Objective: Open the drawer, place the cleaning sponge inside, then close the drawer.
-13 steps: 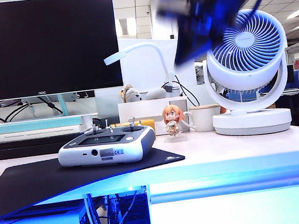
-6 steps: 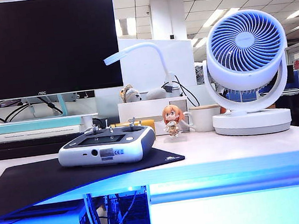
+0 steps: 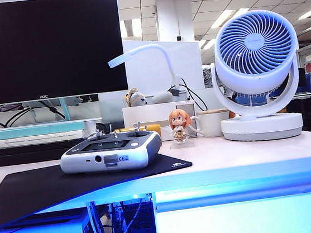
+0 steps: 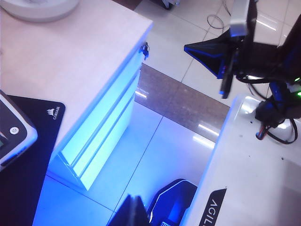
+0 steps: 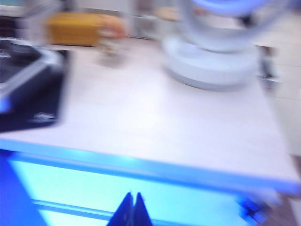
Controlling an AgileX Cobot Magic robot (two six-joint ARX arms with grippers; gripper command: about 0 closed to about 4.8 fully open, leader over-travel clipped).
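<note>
Exterior view: neither arm in frame. Desk (image 3: 244, 151) holds a grey controller (image 3: 110, 151) on a black mat (image 3: 51, 187), a small figurine (image 3: 179, 126) behind it, a white mug (image 3: 212, 123) and a white desk fan (image 3: 258, 76) to the right. Dark monitor (image 3: 45, 46) at the back left, above stacked books (image 3: 42, 135). Under the desk edge, the drawer (image 3: 251, 215) front glows blue-white, shut flush. No cleaning sponge visible here.

Left wrist view: looking down past the desk corner. Stacked drawer fronts glow blue on the side of the cabinet, all closed; cannot tell which one matches the task drawer. Corner of the mat and the controller's edge show at one side. Left gripper (image 4: 131, 212) shows only as dark fingertips at the frame edge, pressed together, holding nothing, hanging over tiled floor (image 4: 188, 94) away from the desk. Robot base and the other arm's dark hardware (image 4: 249, 47) sit across the aisle.

Right wrist view: heavily blurred. Right gripper (image 5: 132, 209) fingertips meet in a closed point, empty, in front of the drawer face and higher than the desktop. Fan base (image 5: 211, 61), mat corner and an orange-yellow item (image 5: 82, 28) lie on the desktop beyond. Sponge not visible.
</note>
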